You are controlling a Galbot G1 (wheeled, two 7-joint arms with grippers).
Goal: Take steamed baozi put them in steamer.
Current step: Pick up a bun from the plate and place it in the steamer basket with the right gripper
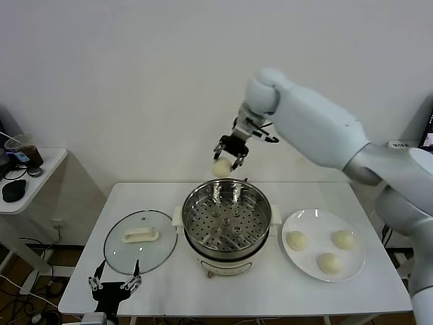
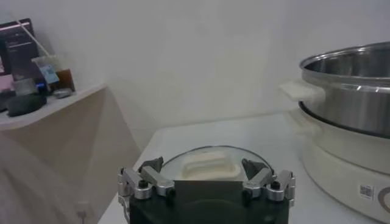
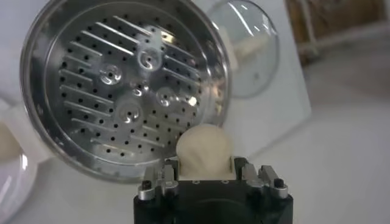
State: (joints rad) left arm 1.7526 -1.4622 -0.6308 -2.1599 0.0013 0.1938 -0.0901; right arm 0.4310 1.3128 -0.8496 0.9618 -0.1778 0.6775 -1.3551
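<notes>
The steamer [image 1: 227, 223], a round shiny steel pot with a perforated tray on a cream base, stands mid-counter [image 1: 338, 196] between a flat glass lid [image 1: 140, 242] and a white plate [image 1: 323, 254] bearing three smooth, round baozi. The right tool [image 1: 229, 159] hangs above the steamer's far rim, clamped on a fourth cream-white baozi [image 3: 204, 152]. The left tool [image 1: 116, 284] sits low at the counter's near edge beside the lid, fingers spread wide and holding nothing; a small label on the steamer base cannot be read.

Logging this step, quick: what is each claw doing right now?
Left claw: open, empty, parked at the table's front edge near the lid.
Right claw: shut on a baozi, above the steamer's far rim.
</notes>
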